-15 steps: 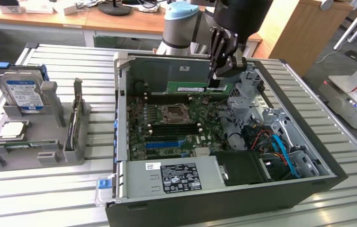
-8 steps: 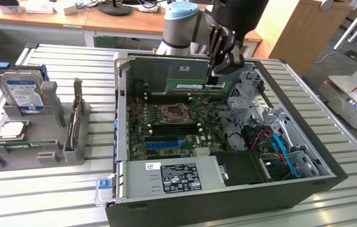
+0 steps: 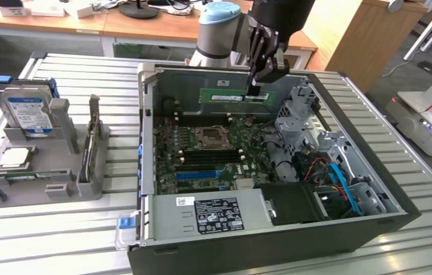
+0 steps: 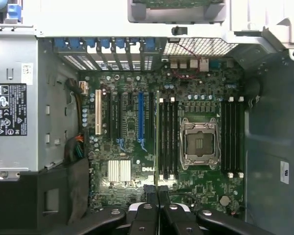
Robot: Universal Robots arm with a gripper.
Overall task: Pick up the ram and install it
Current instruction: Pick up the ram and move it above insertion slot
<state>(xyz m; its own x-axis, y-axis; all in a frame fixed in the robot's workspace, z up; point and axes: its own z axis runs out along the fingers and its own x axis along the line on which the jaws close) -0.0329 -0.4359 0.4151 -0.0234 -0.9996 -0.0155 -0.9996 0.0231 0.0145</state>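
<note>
Jaws clenched on long green ram stick [image 3: 225, 96]; I read its axis parallel to black memory slots [image 4: 167, 137] beneath.

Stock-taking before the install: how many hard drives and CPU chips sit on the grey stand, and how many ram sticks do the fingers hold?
Hard drive on the grey stand: 1
CPU chip on the stand: 1
Ram held by the gripper: 1
Total: 3

silver-grey arm [image 3: 214, 48] with a pale blue joint cap [image 3: 220, 11]; black tool [image 4: 158, 192] with silver screws [image 4: 169, 207].
</note>
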